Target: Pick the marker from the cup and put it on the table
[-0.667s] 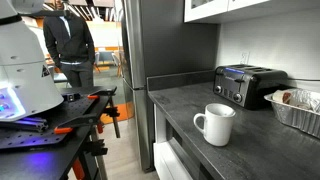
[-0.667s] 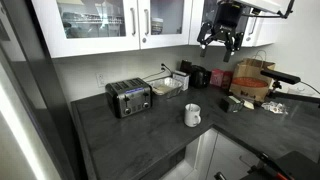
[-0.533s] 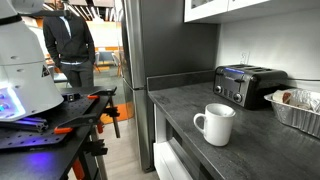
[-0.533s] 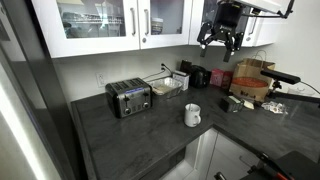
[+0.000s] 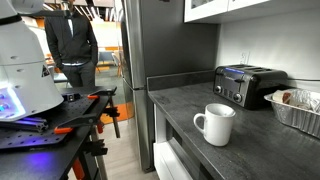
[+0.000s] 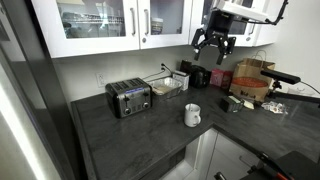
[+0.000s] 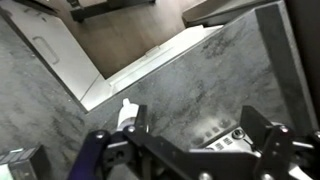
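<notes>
The white mug (image 5: 215,124) stands on the dark grey countertop (image 5: 185,103) near its front edge, handle toward the edge. It also shows in an exterior view (image 6: 192,115) and, partly behind a finger, in the wrist view (image 7: 127,114). The marker does not show in any view. My gripper (image 6: 215,42) hangs high above the counter in front of the upper cabinets, up and to the right of the mug, far from it. Its fingers are spread open and empty in the wrist view (image 7: 190,150).
A black toaster (image 5: 247,85) (image 6: 128,98) stands at the wall, with a crinkled foil tray (image 5: 297,108) (image 6: 168,86) beside it. A paper bag (image 6: 250,80) and dark appliances (image 6: 196,75) sit farther along. A black workbench (image 5: 60,122) and a person (image 5: 70,40) are off the counter.
My gripper has shifted slightly left and down in the exterior view. The person in the background has moved a little. The mug has not moved.
</notes>
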